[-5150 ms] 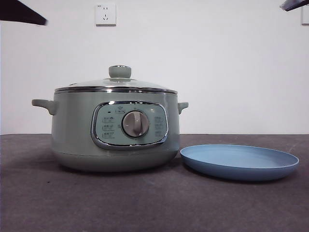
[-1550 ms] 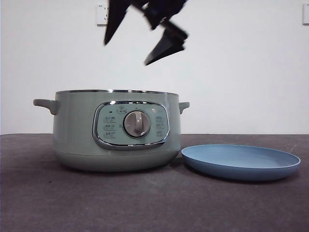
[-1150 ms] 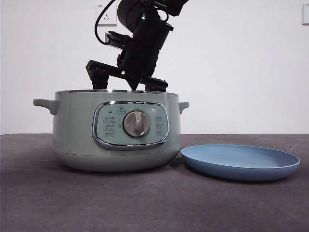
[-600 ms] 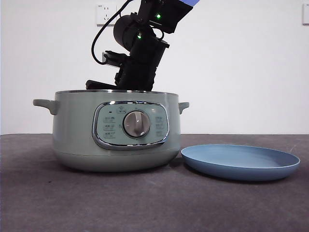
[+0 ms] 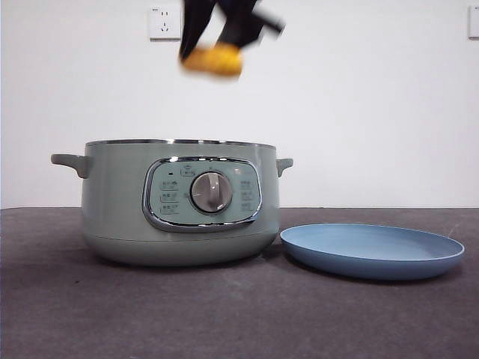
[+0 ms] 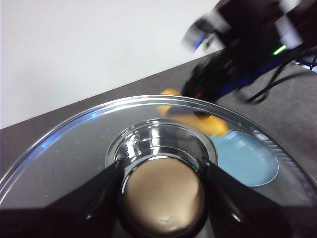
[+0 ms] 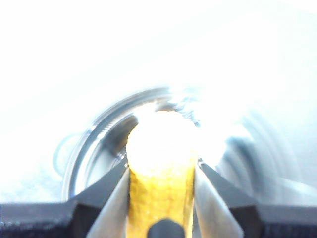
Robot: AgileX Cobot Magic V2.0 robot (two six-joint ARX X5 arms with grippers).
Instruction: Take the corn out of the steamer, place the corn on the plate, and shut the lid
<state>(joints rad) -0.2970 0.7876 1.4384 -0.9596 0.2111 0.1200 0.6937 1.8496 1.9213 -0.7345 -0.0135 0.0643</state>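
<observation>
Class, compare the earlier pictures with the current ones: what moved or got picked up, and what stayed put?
The lid came off, held by the left gripper. The right gripper dipped into the steamer and rose again clamped on the corn. Steamer and plate stayed put.

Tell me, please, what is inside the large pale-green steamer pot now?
From the front, the pale-green steamer pot hides its interior. The yellow-orange corn cob is above it in the right gripper.

yellow corn (image 5: 213, 60) high above open pale-green steamer (image 5: 179, 202), blue plate (image 5: 372, 250) beside
</observation>
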